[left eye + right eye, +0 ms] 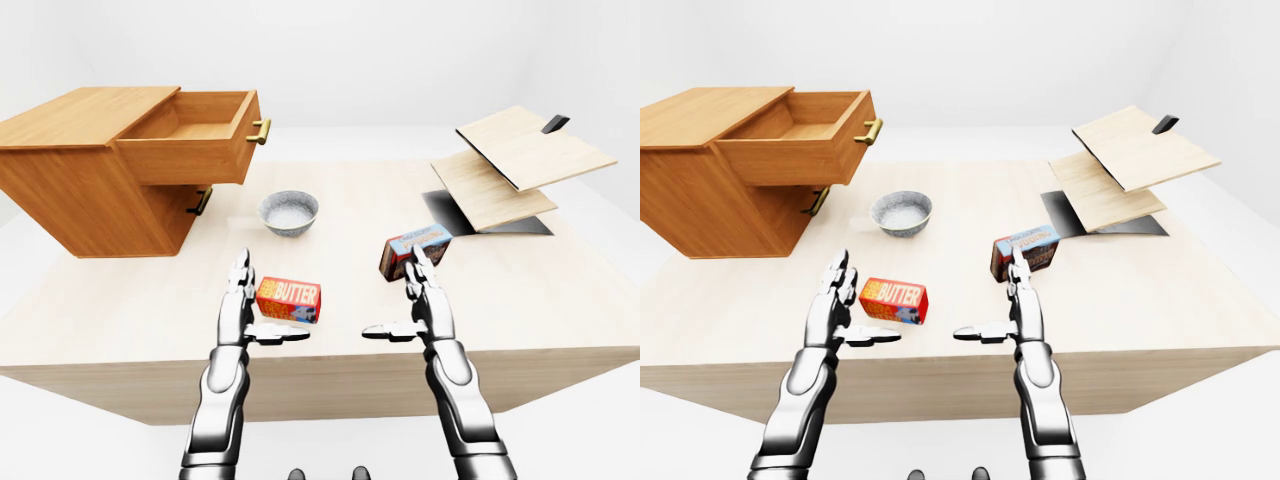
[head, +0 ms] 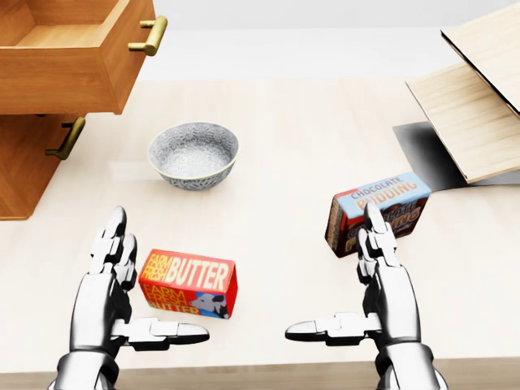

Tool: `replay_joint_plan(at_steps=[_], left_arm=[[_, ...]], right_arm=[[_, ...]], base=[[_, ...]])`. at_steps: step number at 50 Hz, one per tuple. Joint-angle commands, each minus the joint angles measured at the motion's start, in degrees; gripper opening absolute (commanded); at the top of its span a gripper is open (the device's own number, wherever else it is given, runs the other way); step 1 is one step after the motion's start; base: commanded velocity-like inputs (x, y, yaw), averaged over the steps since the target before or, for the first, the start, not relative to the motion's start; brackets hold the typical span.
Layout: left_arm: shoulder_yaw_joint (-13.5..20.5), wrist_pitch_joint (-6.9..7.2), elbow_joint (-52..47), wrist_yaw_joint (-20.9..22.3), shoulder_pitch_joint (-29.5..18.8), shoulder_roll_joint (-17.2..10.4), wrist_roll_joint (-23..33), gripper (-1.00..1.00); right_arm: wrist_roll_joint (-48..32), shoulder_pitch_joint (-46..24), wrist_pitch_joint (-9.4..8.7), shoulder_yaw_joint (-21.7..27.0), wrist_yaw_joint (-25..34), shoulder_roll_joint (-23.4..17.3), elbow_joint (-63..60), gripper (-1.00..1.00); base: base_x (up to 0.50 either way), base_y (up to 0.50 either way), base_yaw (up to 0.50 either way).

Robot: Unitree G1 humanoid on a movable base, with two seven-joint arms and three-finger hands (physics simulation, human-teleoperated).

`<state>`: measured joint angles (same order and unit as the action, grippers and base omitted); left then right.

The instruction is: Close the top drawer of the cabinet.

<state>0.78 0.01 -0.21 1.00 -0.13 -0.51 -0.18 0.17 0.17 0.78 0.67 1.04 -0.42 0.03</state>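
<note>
**A:** So the top drawer [image 1: 195,135] is hanging way out of the cabinet [image 1: 75,180] at the upper left of the left-eye view, brass handle [image 1: 260,131] pointing toward the middle of the worktop [image 1: 560,290]. Nothing is touching it yet. Both hands are sitting low, well apart from it.

**B:** Yeah, the left hand [image 2: 122,284] is spread open, thumb sticking out sideways, and the right hand [image 2: 366,284] is doing the same. Neither is holding anything.

**A:** My worry is the reach. The bowl [image 2: 193,154] is sitting between the left hand and the drawer, and the butter box [image 2: 188,283] is just beside that hand's thumb. I'm guessing a straight swing is clipping one of them.

**B:** Also, pushing on the corner near the handle could be skewing the drawer so it jams, or shoving the whole cabinet along instead.

**A:** View-wise, the head view is cropping the cabinet heavily but showing the lower handle [image 2: 67,136] and the chocolate pudding box [image 2: 378,210] up close.

**B:** And the eye views are giving more of the cabinet plus the tilted wooden boards [image 1: 1125,165] on the right, which the head view is cutting off.
</note>
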Motion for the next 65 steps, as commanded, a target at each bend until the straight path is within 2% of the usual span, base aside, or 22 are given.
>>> replay_joint_plan(at_steps=[1, 6, 8, 9, 17, 20, 21, 26, 31, 38, 43, 45, 50, 59, 65], left_arm=[[1.4, -0.21, -0.8, 1.8, 0.1, -0.6, -0.5, 1.0], [1.3, 0.1, -0.8, 2.2, 0.2, -0.6, -0.9, 1.0], [1.2, 0.63, -1.6, 2.7, 0.4, -0.7, -1.1, 1.0], [1.0, 0.39, -1.8, 2.8, 0.5, -0.8, -0.7, 1.0], [1.6, 1.14, -4.6, 3.0, 0.1, -0.9, -0.7, 1.0], [2.0, 2.21, -6.4, 3.1, -0.1, -1.0, -1.2, 1.0], [2.1, 2.69, -7.3, 3.4, -0.2, -1.1, -1.5, 1.0], [3.5, 4.99, -12.0, 3.8, -0.7, -1.6, -2.9, 1.0], [5.0, 4.99, -17.9, 4.1, -1.1, -2.3, -4.0, 1.0], [6.4, 4.99, -22.4, 4.0, -1.9, -2.7, -5.3, 1.0], [7.1, 4.99, -24.5, 3.6, -2.5, -2.9, -5.8, 1.0], [7.2, 4.99, -26.6, 3.5, -2.3, -2.9, -6.5, 1.0], [7.2, 4.99, -31.3, 3.6, -1.6, -2.8, -7.0, 1.0], [7.9, 4.99, -31.9, 3.6, -1.6, -2.6, -7.6, 1.0], [8.1, 4.99, -31.1, 3.6, -1.5, -2.9, -7.4, 1.0]], right_arm=[[0.6, -0.4, 1.3, 1.3, 1.4, -0.5, 1.0, 1.0], [0.3, -0.5, 1.72, 0.7, 1.7, -0.5, 1.3, 1.0], [0.4, -0.7, 1.31, 0.8, 1.9, -0.5, 1.2, 1.0], [0.3, -0.4, 1.11, 0.5, 2.2, -0.5, 0.6, 1.0], [-0.3, -0.4, -0.15, 0.5, 2.7, -0.6, -1.9, 1.0], [0.3, -0.5, -1.64, 0.5, 3.1, -0.5, -3.3, 1.0], [1.2, -0.4, -3.31, 0.6, 3.5, -0.4, -4.5, 1.0], [1.2, -0.9, -4.0, 0.8, 3.5, -0.7, -5.7, 1.0], [1.0, -1.2, -5.2, 1.0, 3.5, -0.8, -7.6, 1.0], [0.8, -1.7, -4.81, 1.1, 3.5, -0.8, -7.5, 1.0], [0.5, -1.8, -5.11, 1.0, 3.6, -0.9, -7.9, 1.0], [0.5, -1.8, -5.78, 0.9, 3.7, -0.9, -8.8, 1.0], [0.5, -2.2, -5.78, 1.2, 3.7, -1.0, -10.4, 1.0], [-0.8, -2.2, -5.78, 1.1, 3.5, -1.2, -14.4, 1.0], [-1.9, -1.8, -5.78, 0.7, 3.9, -1.2, -15.7, 1.0]], base=[[0.0, 0.0, 0.0], [0.0, 0.0, 0.0], [0.0, 0.0, 0.0], [0.0, 0.0, 0.0], [0.0, 0.0, 0.0], [0.0, 0.0, 0.0], [0.0, 0.0, 0.0], [0.0, 0.0, 0.0], [0.0, 0.0, 0.0], [0.0, 0.0, 0.0], [0.0, 0.0, 0.0], [0.0, 0.0, 0.0], [0.0, 0.0, 0.0], [0.0, 0.0, 0.0], [0.0, 0.45, 0.0]])
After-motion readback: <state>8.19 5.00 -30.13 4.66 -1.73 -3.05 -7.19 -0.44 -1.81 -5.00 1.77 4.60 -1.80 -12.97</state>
